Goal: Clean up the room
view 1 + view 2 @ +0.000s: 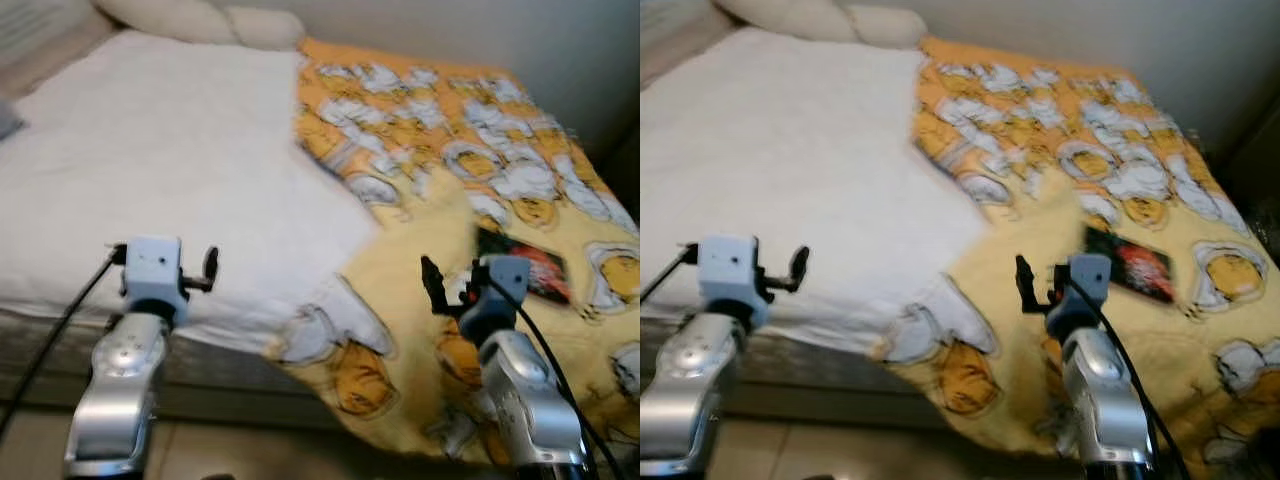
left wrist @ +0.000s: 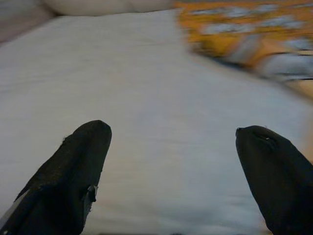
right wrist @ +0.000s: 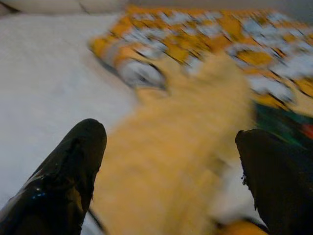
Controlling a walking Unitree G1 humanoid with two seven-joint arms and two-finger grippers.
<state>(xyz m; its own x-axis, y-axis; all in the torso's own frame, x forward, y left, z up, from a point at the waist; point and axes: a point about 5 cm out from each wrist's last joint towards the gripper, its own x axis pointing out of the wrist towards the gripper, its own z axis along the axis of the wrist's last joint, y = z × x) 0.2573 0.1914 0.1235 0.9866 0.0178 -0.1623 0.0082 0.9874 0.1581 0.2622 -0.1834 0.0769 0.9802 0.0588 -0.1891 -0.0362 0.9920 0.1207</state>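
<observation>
- I am standing at the side of a bed [image 1: 150, 150], looking down at its bare white sheet and at a yellow cartoon-print blanket [image 1: 450, 130] that covers the far right part and hangs off the near edge.
- A dark flat thing, a book or package [image 1: 525, 265], lies on the blanket just beyond my right end effector; the blur hides what it is.
- My left end effector [image 2: 171, 171] is raised over the near edge of the white sheet, its two black fingers [image 2: 73, 171] spread wide with nothing between them.
- My right end effector [image 3: 168, 176] hovers over the folded-back yellow blanket, fingers likewise wide apart and empty; the blanket shows between them in the right wrist view but is not gripped.
- I judge the step in hand to be the approach: both arms are up in front of the bed, nothing taken hold of yet.
- The likely next move is either lifting the dark flat thing off the blanket or taking the blanket's edge to spread it over the sheet; either calls for reaching my right arm further forward and down before closing.
</observation>
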